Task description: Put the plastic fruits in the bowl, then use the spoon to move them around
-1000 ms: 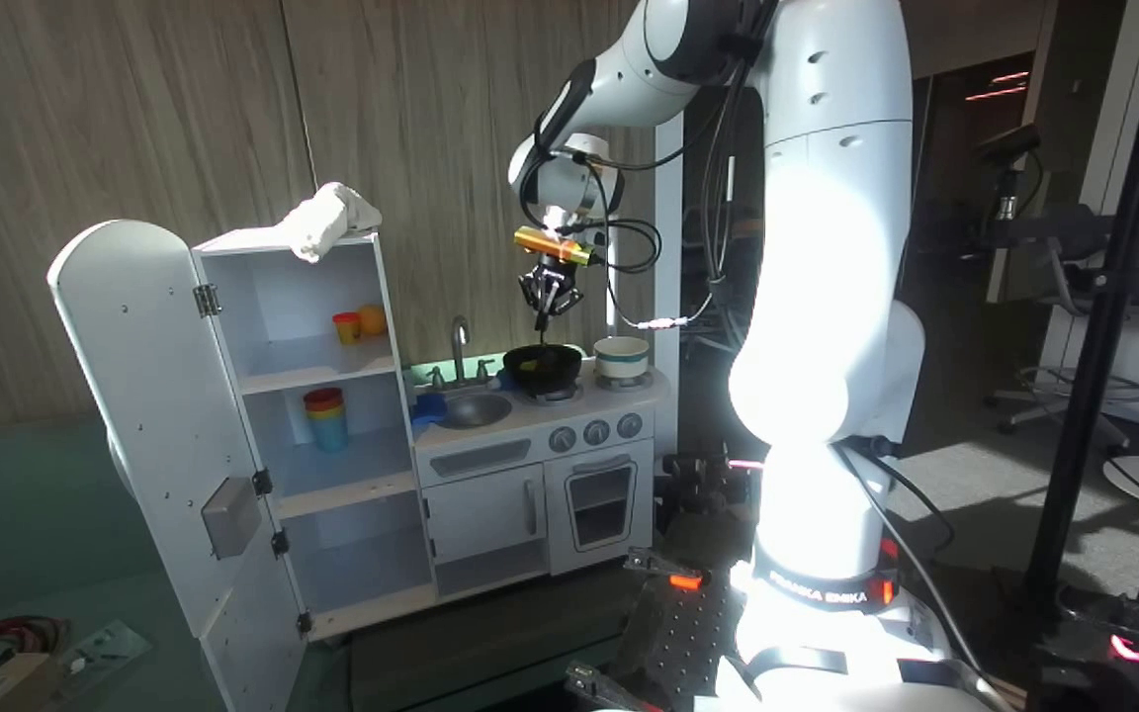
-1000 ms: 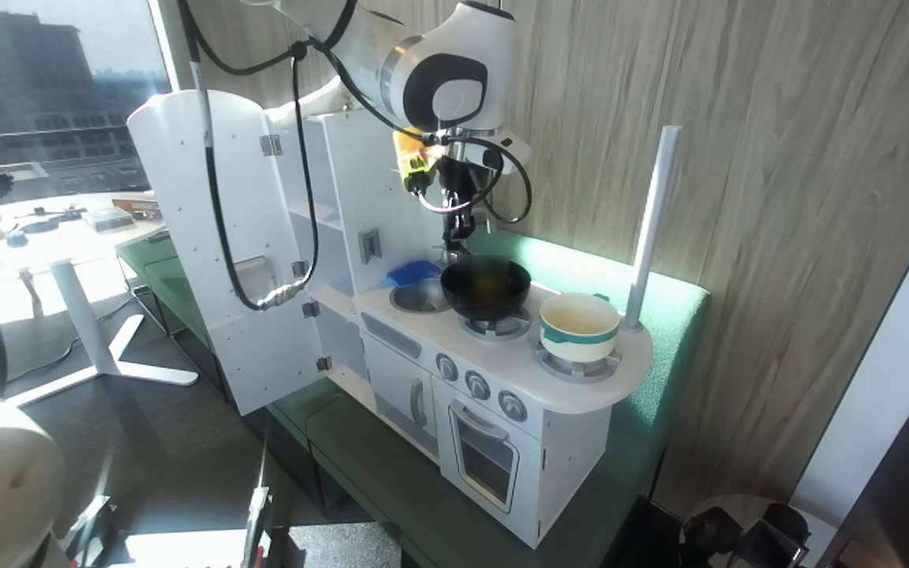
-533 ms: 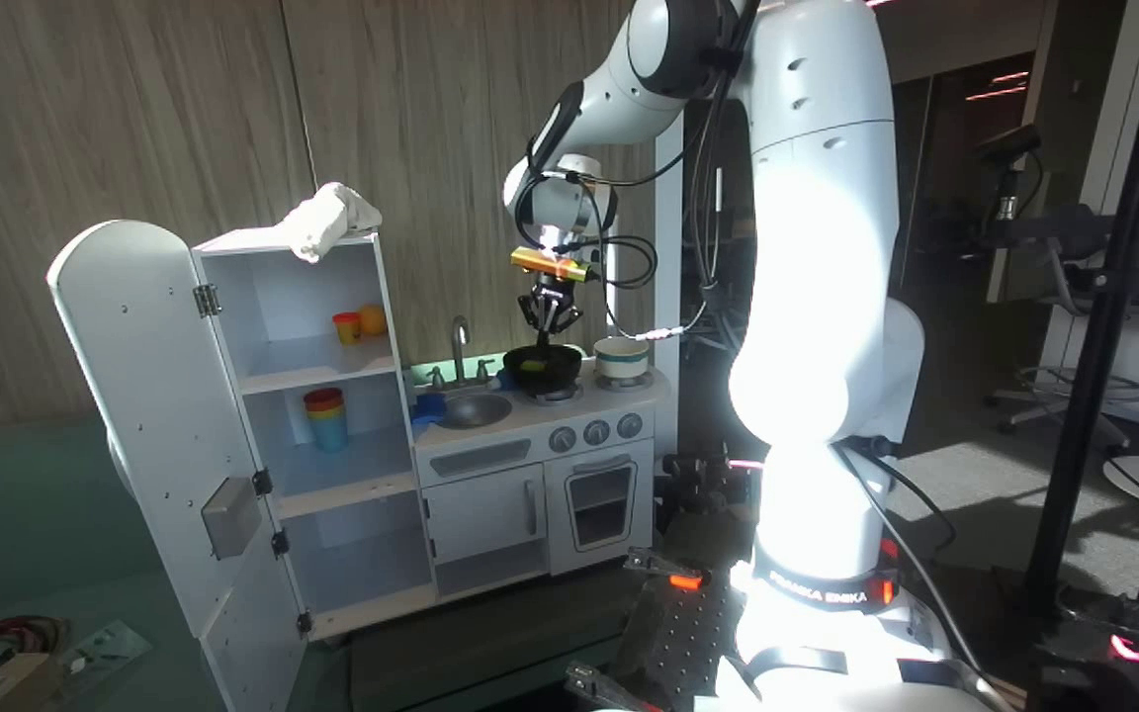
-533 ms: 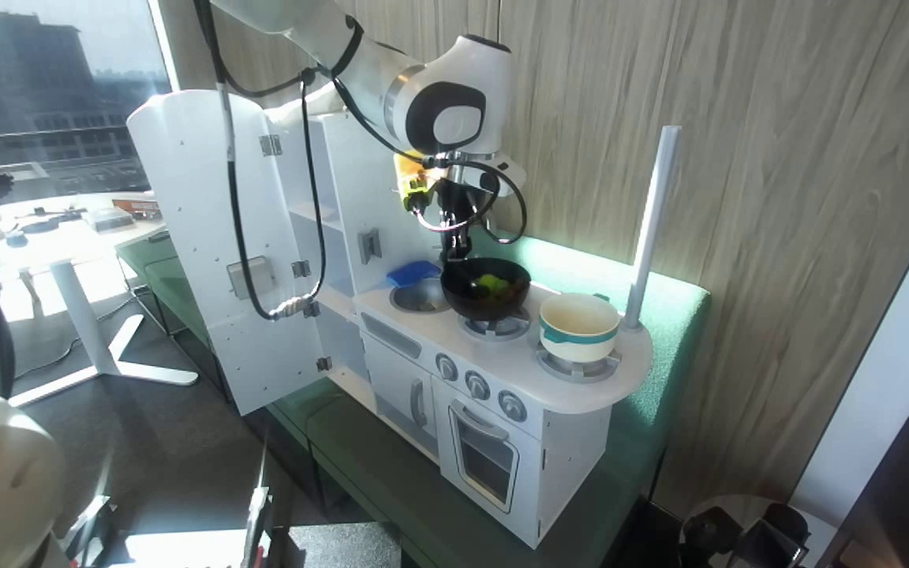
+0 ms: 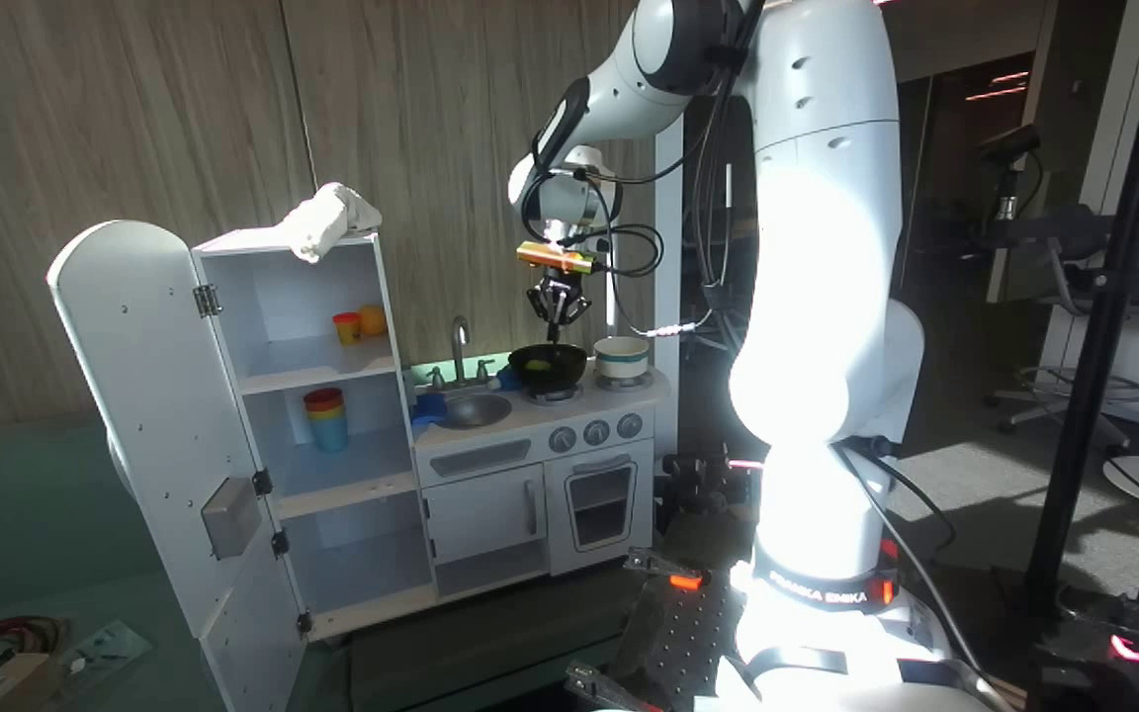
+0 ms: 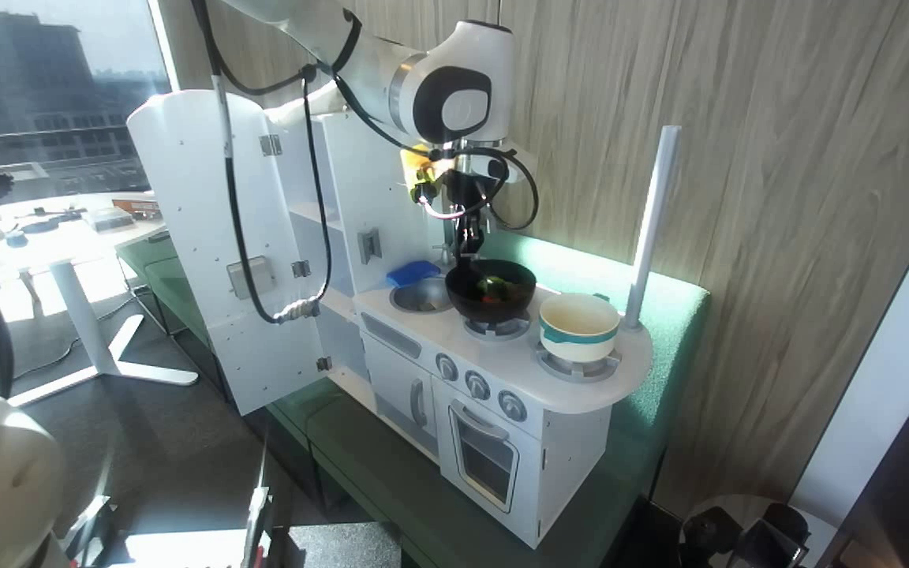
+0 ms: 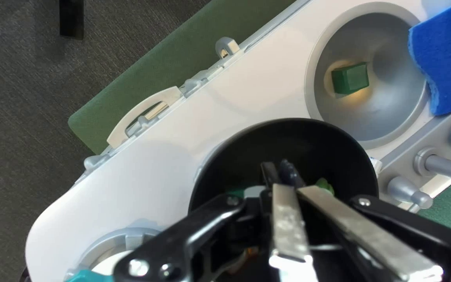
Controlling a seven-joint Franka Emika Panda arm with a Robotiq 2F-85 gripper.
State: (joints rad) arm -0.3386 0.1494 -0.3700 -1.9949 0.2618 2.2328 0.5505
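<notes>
Fruits (image 6: 492,284) inside the bowl (image 7: 307,141) are likely handling light, stiff, slippery, wanting mid-body pinches; the gripper (image 7: 278,171) is hanging narrow-jawed, load unclear.

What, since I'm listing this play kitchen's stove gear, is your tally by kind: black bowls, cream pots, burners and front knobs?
Black bowl: 1
Cream pot: 1
Burners: 2
Front knobs: 3
Total: 7

You have a round, teal-banded cream pot (image 6: 579,338) on a grey ring burner (image 6: 579,371) and a wavy-edged blue sponge (image 7: 444,58) at the edge of the round grey sink (image 7: 386,115).
</notes>
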